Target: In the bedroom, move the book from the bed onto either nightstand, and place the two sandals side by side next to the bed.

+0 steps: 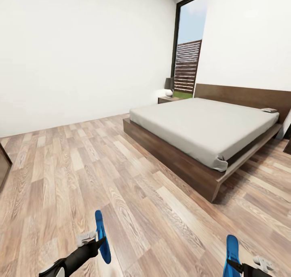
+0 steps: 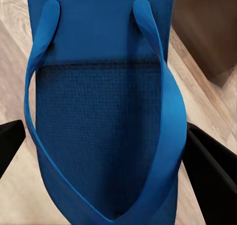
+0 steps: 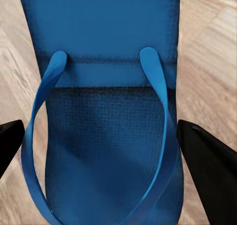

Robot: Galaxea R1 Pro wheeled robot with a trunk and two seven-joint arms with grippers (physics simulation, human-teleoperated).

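The bed (image 1: 202,125) stands at the right of the bedroom, its headboard against the far wall. The book (image 1: 268,110) lies on the mattress's far right corner by the headboard. A nightstand (image 1: 168,100) sits beyond the bed's far side, under the window. Low in the head view, my left gripper (image 1: 98,241) is shut on one blue sandal (image 1: 102,234) held upright on edge. My right gripper (image 1: 239,265) is shut on the other sandal (image 1: 232,254). In each wrist view a sandal (image 2: 98,121) (image 3: 108,131) sits between black fingers (image 2: 212,170) (image 3: 207,161).
Wood-plank floor (image 1: 101,168) stretches between me and the bed. A dark cabinet edge (image 1: 3,165) shows at the far left. A lamp (image 1: 169,85) stands on the nightstand. Another dark piece (image 1: 287,143) shows at the right edge beside the bed. The tall window (image 1: 188,46) is in the far corner.
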